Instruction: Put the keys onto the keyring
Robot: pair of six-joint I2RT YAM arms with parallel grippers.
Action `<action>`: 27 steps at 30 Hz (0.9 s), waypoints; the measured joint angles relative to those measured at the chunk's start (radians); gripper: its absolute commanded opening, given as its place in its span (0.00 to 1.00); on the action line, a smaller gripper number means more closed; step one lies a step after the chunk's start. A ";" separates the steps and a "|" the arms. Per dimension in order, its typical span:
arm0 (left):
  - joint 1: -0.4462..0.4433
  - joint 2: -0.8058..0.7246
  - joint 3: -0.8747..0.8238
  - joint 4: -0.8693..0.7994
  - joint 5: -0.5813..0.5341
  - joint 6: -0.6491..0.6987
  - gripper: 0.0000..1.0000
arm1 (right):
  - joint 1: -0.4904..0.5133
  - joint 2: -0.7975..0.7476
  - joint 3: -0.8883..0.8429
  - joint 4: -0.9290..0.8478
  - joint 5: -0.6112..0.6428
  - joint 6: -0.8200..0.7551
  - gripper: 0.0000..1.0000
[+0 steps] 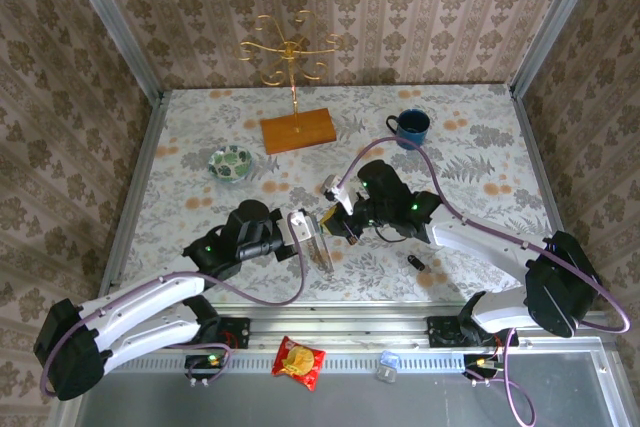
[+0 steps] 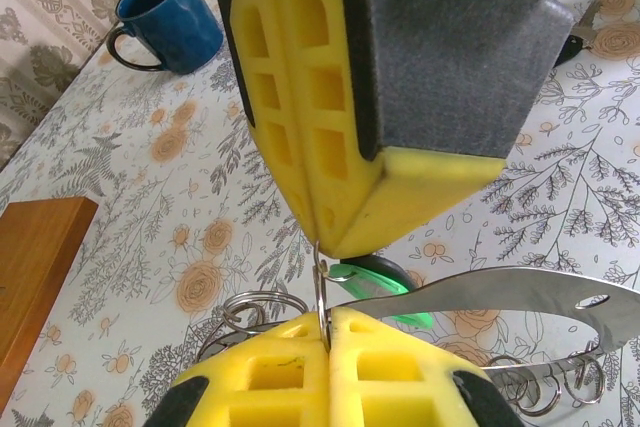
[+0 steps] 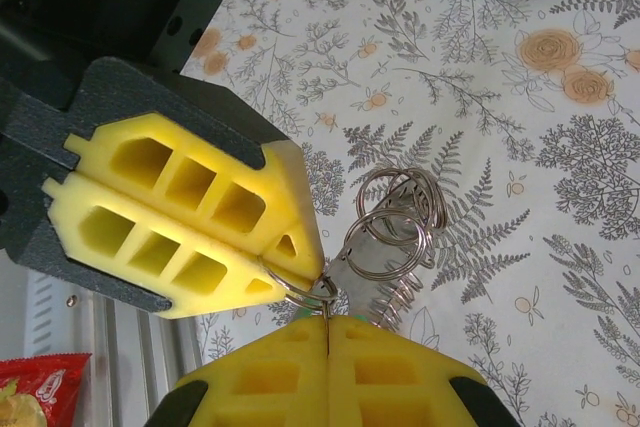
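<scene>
Right now your left gripper (image 2: 326, 332) and right gripper (image 3: 328, 332) meet tip to tip, each clamped on thin wire rings (image 3: 388, 232), low over the floral table (image 1: 470, 162), with patterned walls (image 1: 400, 7) around it.

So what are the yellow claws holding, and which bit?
Both the left gripper and right gripper pinch the keyring by one thin wire loop. The green key sits beside it.

the left arm (image 1: 150, 299) bends out at 7 o'clock and reaches toward 2 o'clock, the right arm (image 1: 490, 245) bends out at 4 o'clock and reaches toward 10 o'clock, so the left gripper (image 1: 312, 230) and right gripper (image 1: 340, 209) sit tip to tip near centre, each clamped closed.
</scene>
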 measured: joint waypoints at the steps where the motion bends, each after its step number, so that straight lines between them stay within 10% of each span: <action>1: 0.000 0.000 0.000 0.000 -0.002 0.000 0.00 | 0.000 0.001 0.001 -0.003 -0.001 0.004 0.00; 8: 0.000 0.000 -0.014 0.026 -0.005 0.000 0.00 | -0.003 0.011 0.013 -0.018 -0.005 0.012 0.02; 17: -0.008 -0.010 -0.054 0.085 -0.003 -0.010 0.00 | -0.020 0.011 0.014 -0.023 0.002 -0.009 0.38; 27: -0.013 -0.037 -0.129 0.210 0.021 -0.082 0.00 | -0.051 -0.122 -0.093 0.061 -0.023 -0.128 0.37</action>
